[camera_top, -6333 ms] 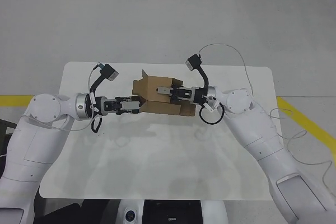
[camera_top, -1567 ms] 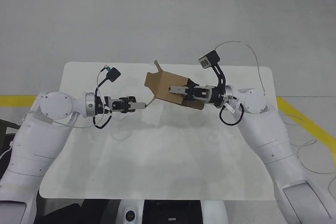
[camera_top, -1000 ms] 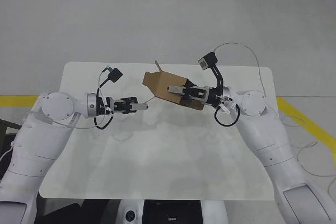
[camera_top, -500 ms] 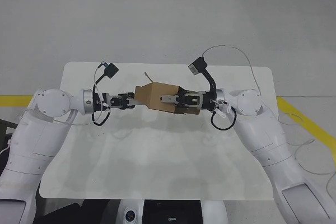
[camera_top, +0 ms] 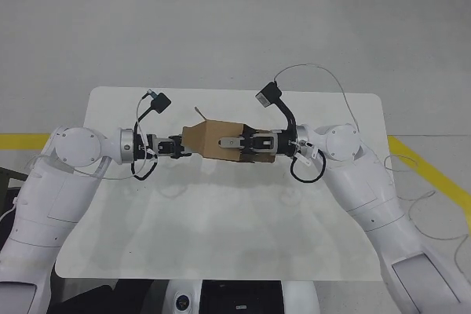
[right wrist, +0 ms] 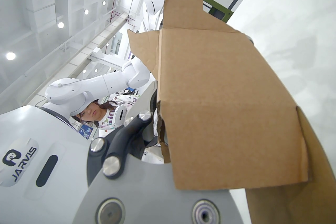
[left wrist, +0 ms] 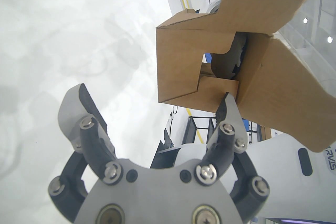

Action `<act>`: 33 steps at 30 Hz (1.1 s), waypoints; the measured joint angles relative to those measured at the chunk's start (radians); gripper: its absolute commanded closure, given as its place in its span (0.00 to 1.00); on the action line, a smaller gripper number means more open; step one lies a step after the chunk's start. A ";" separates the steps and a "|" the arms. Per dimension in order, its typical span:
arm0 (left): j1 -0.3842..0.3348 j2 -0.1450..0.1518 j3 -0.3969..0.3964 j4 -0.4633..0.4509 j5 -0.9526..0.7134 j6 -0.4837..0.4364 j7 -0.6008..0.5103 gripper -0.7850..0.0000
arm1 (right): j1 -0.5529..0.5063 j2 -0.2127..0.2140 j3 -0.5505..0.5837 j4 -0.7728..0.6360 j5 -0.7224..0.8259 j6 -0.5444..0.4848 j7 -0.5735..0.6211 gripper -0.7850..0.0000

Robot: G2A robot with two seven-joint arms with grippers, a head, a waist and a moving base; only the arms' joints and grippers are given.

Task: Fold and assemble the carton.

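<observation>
Gripping a wall of the brown carton [camera_top: 212, 133], the right claw [camera_top: 228, 144] is closed on the cardboard. One silver finger [camera_top: 224, 143] lies flat along the top panel in the top view. In the right wrist view a finger [right wrist: 150, 103] presses against one side of the wall, and the cardboard hides the other finger.

The carton [right wrist: 223, 104] sits over the far middle of the white counter [camera_top: 220, 235], between the two arms, with its long side running from one arm to the other. Its underside is well clear of the counter.

The left claw [camera_top: 182, 147] is at the carton's opposite end, wide open and holding nothing. In the left wrist view the left claw [left wrist: 156, 93] points at that end of the carton [left wrist: 178, 62]. One fingertip [left wrist: 227, 104] touches the edge of a flap at the carton's corner. The other fingertip [left wrist: 84, 93] is out in the air, well clear of the cardboard.

That end is only partly closed. Two notched flaps [left wrist: 183, 46] are folded across the opening with a dark gap between them. A third flap [left wrist: 262, 9] sticks outward, and a large fourth flap [left wrist: 278, 109] hangs open just beside the touching fingertip. In the top view a thin flap edge [camera_top: 198, 115] rises from the far side of the carton.
</observation>
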 measured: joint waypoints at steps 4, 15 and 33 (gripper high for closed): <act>0.002 0.001 -0.002 -0.001 -0.003 0.002 -0.002 0.00 | 0.001 -0.001 -0.002 0.004 0.001 -0.001 0.000 1.00; 0.005 0.002 -0.003 -0.007 -0.005 0.004 -0.004 0.00 | 0.001 -0.002 -0.001 0.010 -0.003 -0.001 -0.005 1.00; 0.016 0.006 -0.015 -0.010 -0.001 0.007 0.003 0.00 | 0.001 -0.003 0.000 0.019 -0.015 -0.001 -0.013 1.00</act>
